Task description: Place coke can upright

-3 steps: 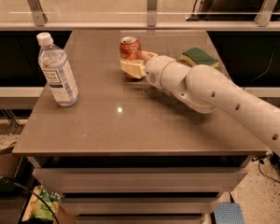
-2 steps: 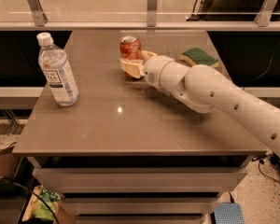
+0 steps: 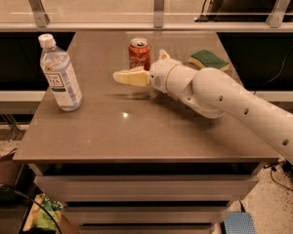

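Coke can: upright at the rear middle of the desk, silver top up; gripper low just in front of it, jaws spread and holding nothing, apparently let go so the can stands unaided.

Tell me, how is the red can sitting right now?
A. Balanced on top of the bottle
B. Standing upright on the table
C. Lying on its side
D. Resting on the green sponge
B: the can stands on the table with its silver top facing up, and the gripper is just in front of it.
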Robot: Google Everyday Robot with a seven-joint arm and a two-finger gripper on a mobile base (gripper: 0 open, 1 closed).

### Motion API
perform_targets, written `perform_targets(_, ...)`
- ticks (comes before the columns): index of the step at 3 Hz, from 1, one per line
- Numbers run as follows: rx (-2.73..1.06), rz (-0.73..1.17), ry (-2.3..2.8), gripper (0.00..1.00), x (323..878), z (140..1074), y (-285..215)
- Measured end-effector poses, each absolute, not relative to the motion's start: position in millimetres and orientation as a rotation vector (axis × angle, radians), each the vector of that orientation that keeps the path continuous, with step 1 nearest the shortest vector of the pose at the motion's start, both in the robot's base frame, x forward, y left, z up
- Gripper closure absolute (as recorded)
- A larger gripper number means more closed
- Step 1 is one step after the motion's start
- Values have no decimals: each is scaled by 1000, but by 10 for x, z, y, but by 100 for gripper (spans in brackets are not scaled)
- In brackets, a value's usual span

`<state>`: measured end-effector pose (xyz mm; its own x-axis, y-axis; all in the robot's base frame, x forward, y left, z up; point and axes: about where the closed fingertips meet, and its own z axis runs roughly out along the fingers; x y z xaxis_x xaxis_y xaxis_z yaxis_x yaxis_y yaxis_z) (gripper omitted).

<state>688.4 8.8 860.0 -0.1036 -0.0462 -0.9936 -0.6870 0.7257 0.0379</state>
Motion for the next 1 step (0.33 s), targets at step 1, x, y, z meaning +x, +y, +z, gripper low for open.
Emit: perform_targets(1,-607,600,1603,0,6884,8600,88)
